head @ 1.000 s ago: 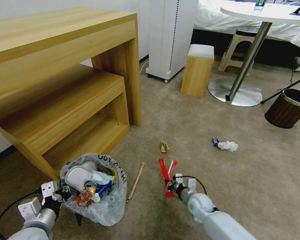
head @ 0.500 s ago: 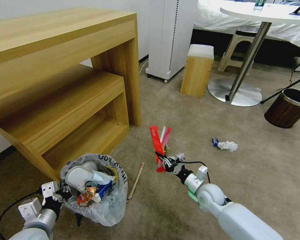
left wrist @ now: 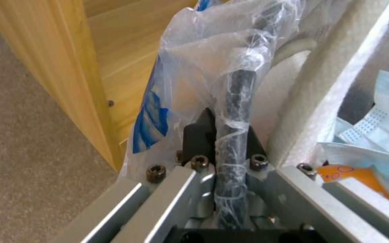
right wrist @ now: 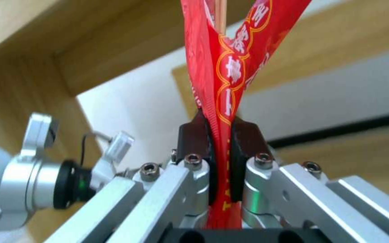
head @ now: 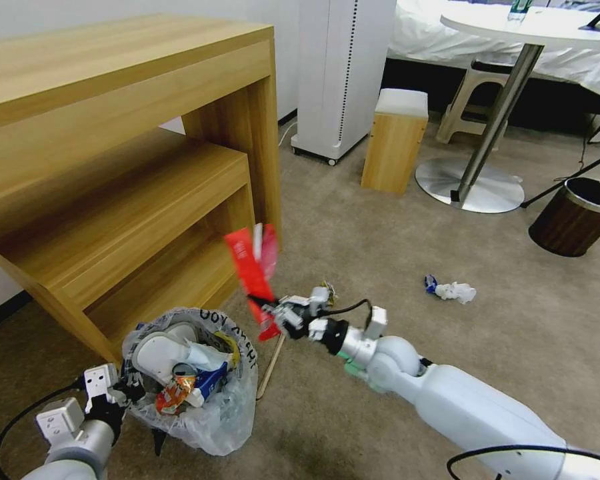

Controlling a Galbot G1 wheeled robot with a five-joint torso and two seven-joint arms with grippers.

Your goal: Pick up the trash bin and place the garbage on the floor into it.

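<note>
- The left gripper (head: 120, 390) sits low at the near left, clamped on the rim of the trash bin (head: 200, 400); in the left wrist view its dark pads (left wrist: 197, 135) pinch the black rim and the crinkled clear bag together.
- The trash bin stands upright, its mouth facing up, directly to the right of that gripper and just in front of the foot of the wooden desk (head: 113, 153).
- Inside the bin, beyond the left fingers, lie a white slipper (head: 157, 350), an orange snack packet (head: 170, 393) and a blue-white carton (head: 207, 380).
- A wooden stick (head: 270, 367) lies on the floor (head: 393, 253) between the bin and the right arm, its long axis running away from the robot and leaning slightly right.
- The right gripper (head: 273, 313) hangs above the floor, just right of the bin's far rim, its fingers closed tight on the lower end of the red wrapper (head: 250, 267).
- The red wrapper is long and narrow; its long axis rises from the pads and tilts toward the desk, free end uppermost.
- In the right wrist view the red wrapper (right wrist: 224, 87) passes straight out between the two dark pads (right wrist: 192, 135), its printing running lengthwise.
- Well to the right of the right gripper, a white tissue (head: 457, 291) lies on the floor, with a small blue scrap touching its left side.
</note>
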